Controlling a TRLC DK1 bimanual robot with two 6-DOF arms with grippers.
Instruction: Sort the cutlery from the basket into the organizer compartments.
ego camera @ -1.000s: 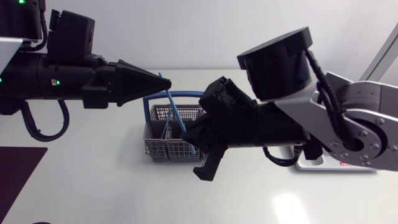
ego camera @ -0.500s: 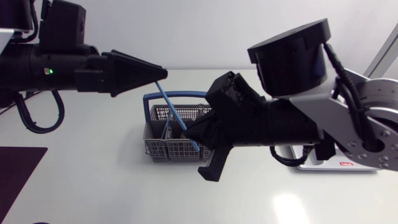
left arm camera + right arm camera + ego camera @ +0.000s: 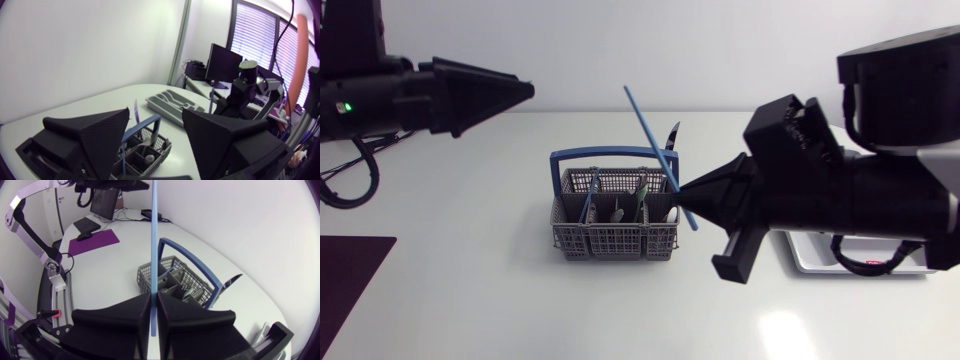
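**If anything goes wrong here, it will be a snag, a slip or a blind set-down**

Because your left pincer [image 3: 528, 91], at the upper left of the overhead frame, hangs spread and holds nothing, well apart from the basket [image 3: 615, 243], it poses little threat where it is. Bring it toward the middle, though, and it could meet the raised end of the stick.

At centre frame the grey basket sits on the counter [image 3: 470, 290] with its blue handle [image 3: 610, 153] arched over it. More cutlery stands inside: another blue piece [image 3: 590, 195], a green one [image 3: 642, 195] and a dark blade [image 3: 672, 135] poking up past the handle.

The thin blue stick [image 3: 650, 135] leans up and to the left above the basket's right end, crossing the handle in the overhead view. You cannot tell from here how much height separates them. Its lower tip shows just beside the basket's right wall, so a sideways move made too low could, I judge, hook the handle or wall and drag the basket.

Right of centre, the right pincer [image 3: 682, 192] is pressed together on the stick near its lower end, leaving most of the length free above the grip. So slim a thing, held far from its middle, may pivot or slide out if you turn the wrist fast.

The organizer [image 3: 170, 102] lies at the lower right, mostly hidden beneath the right arm [image 3: 860, 200] from above. The left wrist view shows it beyond the basket, with long compartments. Lowering blind, you could lay the stick across a divider instead of within a slot.
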